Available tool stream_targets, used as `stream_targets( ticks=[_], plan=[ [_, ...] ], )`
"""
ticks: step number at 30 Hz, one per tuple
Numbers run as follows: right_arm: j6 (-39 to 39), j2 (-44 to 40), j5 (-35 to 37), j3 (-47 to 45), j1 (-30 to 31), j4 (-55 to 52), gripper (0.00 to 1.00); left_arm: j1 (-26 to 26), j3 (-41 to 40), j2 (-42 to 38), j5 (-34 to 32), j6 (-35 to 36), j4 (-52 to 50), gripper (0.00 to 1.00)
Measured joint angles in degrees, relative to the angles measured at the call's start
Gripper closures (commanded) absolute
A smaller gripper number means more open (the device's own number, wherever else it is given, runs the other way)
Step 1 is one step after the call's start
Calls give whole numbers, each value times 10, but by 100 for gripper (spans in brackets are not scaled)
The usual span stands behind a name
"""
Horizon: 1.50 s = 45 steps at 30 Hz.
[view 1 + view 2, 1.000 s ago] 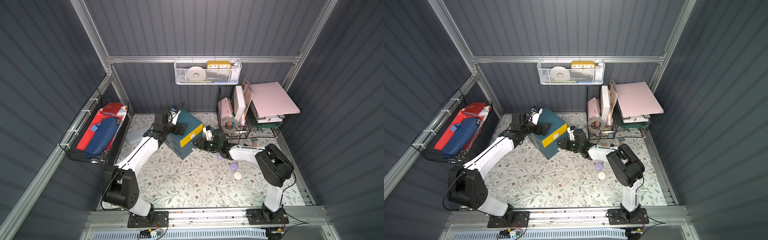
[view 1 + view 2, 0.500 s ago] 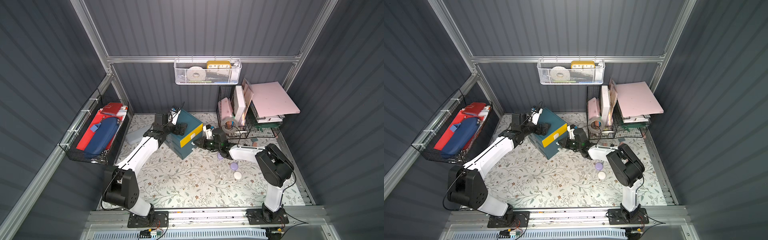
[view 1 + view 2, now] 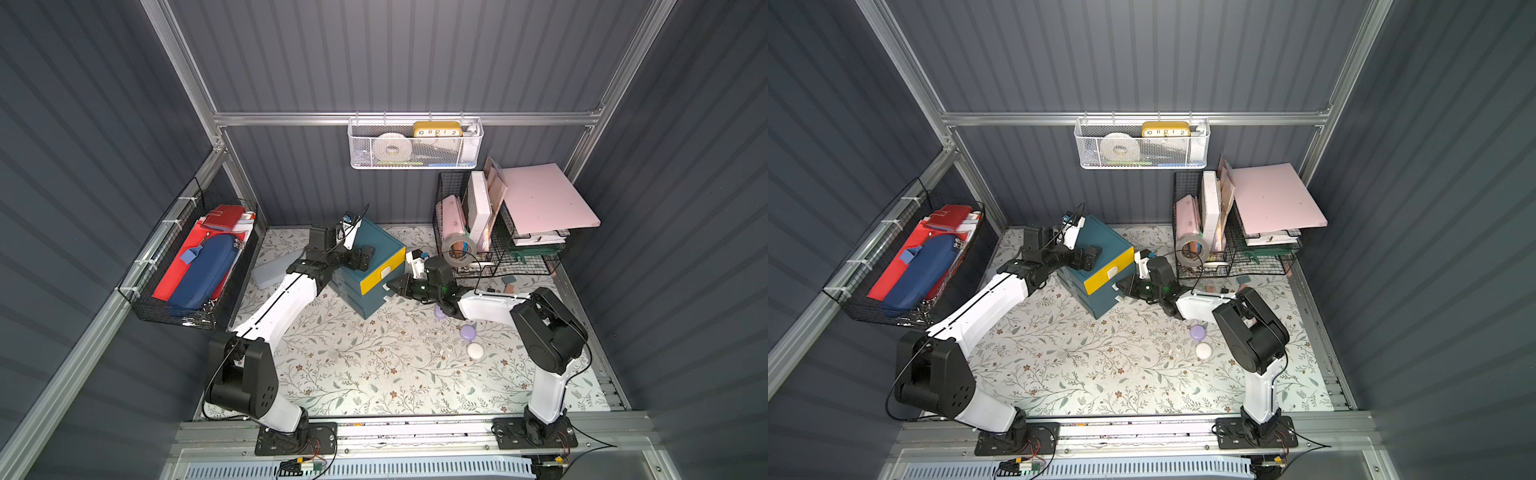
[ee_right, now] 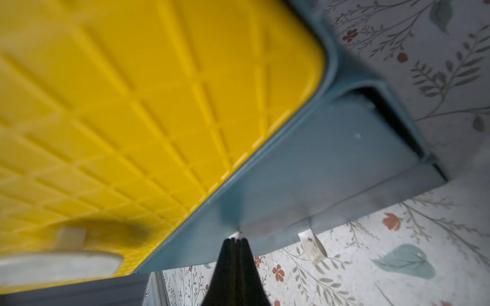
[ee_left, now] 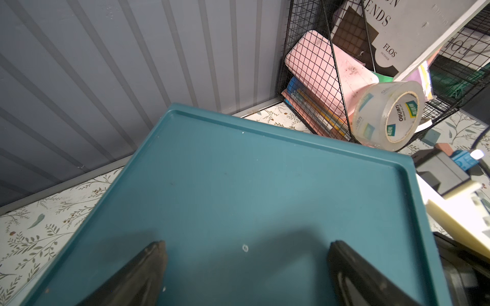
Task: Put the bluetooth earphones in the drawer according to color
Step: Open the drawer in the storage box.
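- Drawer cabinet (image 3: pixel 384 245), teal, with a yellow drawer front (image 3: pixel 395 266) above two teal fronts, stands toward the back of the floral tabletop (image 3: pixel 353 365), near the middle. All three fronts look closed or nearly so, and nothing is visibly going in.
- Left gripper (image 5: pixel 246 247) sits over the cabinet's flat top with its jaws spread wide, grasping nothing. It seems placed to steady the cabinet.
- Right gripper (image 4: pixel 236 241) is clenched tight at the middle teal front. Its tips appear to pinch the small white middle drawer handle (image 4: pixel 239 234). Pulling this drawer open looks like the step in hand.
- To the right of the cabinet, three earphone cases lie loose on the tabletop beside the right arm. They are a lilac earphone case (image 3: pixel 439 312), partly hidden by the arm, then a second lilac earphone case (image 3: pixel 468 331), then a white earphone case (image 3: pixel 474 351) nearest the front edge. All three remain to be sorted.
- No other cases are in view, and it cannot be told whether any are already inside the drawers.
- The cabinet stands upright, with its long axis vertical. It is turned askew, so its fronts face the front right, toward the right arm, and the drawers would slide out that way.
- The three cases lie flat. They are rounded pebbles, too small here to show a long axis.
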Motion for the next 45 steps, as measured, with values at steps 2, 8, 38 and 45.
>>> stream_targets(
  ticks=[2,8,38,45],
  plan=[
    [0,-3,3,-6,0,4,100,0,0,0,0,0,0,1],
    [-14,-36,11,-31,0,-12,100,0,0,0,0,0,0,1],
    [-45,-136,19,-119,-19,-76,100,0,0,0,0,0,0,0],
    [-43,-137,22,-119,-19,-84,77,-1,0,0,0,0,0,1]
  ],
)
